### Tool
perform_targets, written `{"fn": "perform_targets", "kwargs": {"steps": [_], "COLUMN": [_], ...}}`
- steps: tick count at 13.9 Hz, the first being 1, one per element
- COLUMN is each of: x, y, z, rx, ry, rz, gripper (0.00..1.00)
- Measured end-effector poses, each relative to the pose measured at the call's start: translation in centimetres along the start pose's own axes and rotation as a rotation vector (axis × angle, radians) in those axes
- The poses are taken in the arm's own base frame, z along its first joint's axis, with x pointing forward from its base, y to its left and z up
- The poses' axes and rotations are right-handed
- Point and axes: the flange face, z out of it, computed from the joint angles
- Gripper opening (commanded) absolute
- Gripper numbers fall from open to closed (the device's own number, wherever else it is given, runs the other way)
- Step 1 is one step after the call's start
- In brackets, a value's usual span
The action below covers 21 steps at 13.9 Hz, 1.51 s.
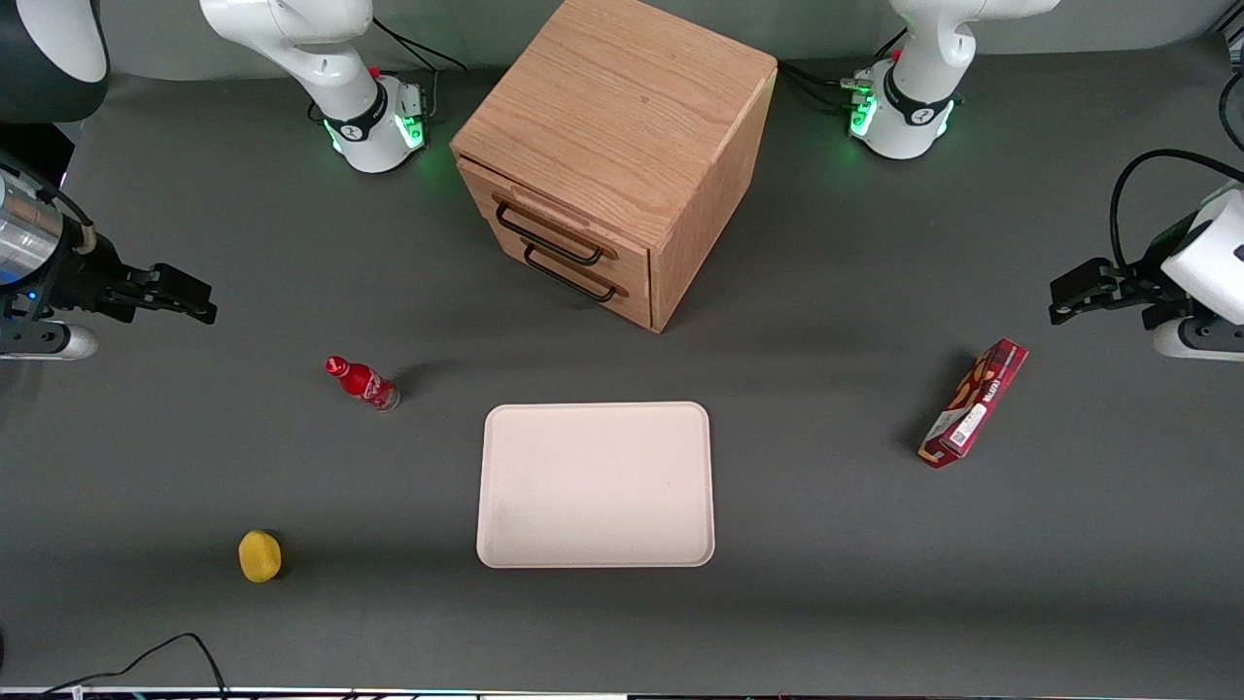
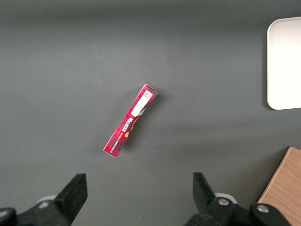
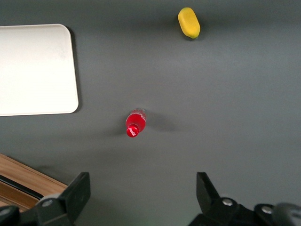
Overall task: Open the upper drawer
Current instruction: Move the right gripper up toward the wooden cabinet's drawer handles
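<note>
Two oak drawers stacked in one oak cabinet [image 1: 622, 126]: upper drawer [image 1: 554, 219] shut, with raised strip and long black wire handle, above the lower drawer [image 1: 583, 267] with a like handle. One cream rounded tray [image 1: 595, 484], nearer the front camera than the cabinet. One red bottle [image 1: 362, 382] upright, one yellow sponge-like lump [image 1: 259, 556], one red carton [image 1: 974, 402]. Matte dark grey counter [image 1: 826, 583]. Tool [image 1: 199, 299] aloft at the working arm's end, well apart from the drawer, black fingers spread wide over the bottle.
</note>
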Motion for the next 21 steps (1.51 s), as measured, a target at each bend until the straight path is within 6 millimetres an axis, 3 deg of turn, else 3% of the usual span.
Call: {"fn": "perform_targets", "kwargs": {"steps": [12,15,18,21], "x": [-0.1,-1.0,-2.6,-4.9], "y": [0.0,-1.0,-5.3,-13.0], "z": [-0.9,-1.4,-2.4,-2.6], "rx": [0.002,0.007,0.089,0.148], "ry": [0.016,-0.023,-0.055,-0.067], "rz": [-0.005,-0.115,-0.237,-0.451], "gripper": [1.0,1.0,1.0,1.0]}}
